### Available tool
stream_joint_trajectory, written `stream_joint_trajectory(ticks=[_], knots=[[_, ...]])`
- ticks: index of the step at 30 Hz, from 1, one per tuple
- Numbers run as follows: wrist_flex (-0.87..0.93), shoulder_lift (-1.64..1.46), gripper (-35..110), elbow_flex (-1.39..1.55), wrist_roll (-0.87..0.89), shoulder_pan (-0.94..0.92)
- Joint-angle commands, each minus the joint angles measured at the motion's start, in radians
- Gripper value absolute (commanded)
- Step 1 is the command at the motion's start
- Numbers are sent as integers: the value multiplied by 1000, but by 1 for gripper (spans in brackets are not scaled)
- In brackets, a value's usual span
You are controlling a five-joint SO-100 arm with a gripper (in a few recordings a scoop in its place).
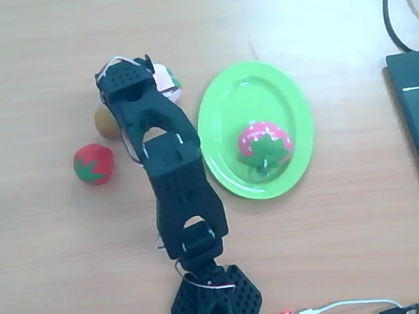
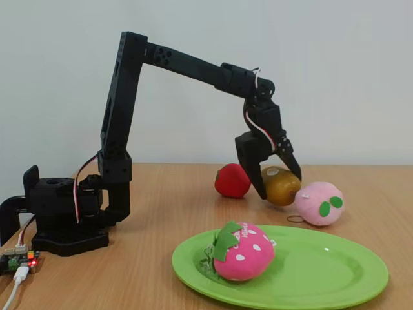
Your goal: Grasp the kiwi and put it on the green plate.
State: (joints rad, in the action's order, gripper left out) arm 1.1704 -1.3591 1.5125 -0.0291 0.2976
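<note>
A plush pink strawberry sits on the glossy oval green plate at the front of the wooden surface. Behind, the black arm arches over and points down, its end effector spread, fingers straddling the olive-brown kiwi between the red tomato and pink peach.

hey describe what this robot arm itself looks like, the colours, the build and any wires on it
The arm is all matte black plastic, built of boxy links on a black base patterned with small holes. White and red wires loop along the joints. The gripper has two black tapered fingers. A small circuit board with a red light sits beside the base.
</note>
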Motion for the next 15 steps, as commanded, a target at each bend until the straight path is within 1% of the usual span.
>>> stream_joint_trajectory(ticks=[1,9,15], knots=[[32,-69,29,-58,-6,0],[72,-198,29,-63,2,-31],[72,-284,28,-60,2,-121]])
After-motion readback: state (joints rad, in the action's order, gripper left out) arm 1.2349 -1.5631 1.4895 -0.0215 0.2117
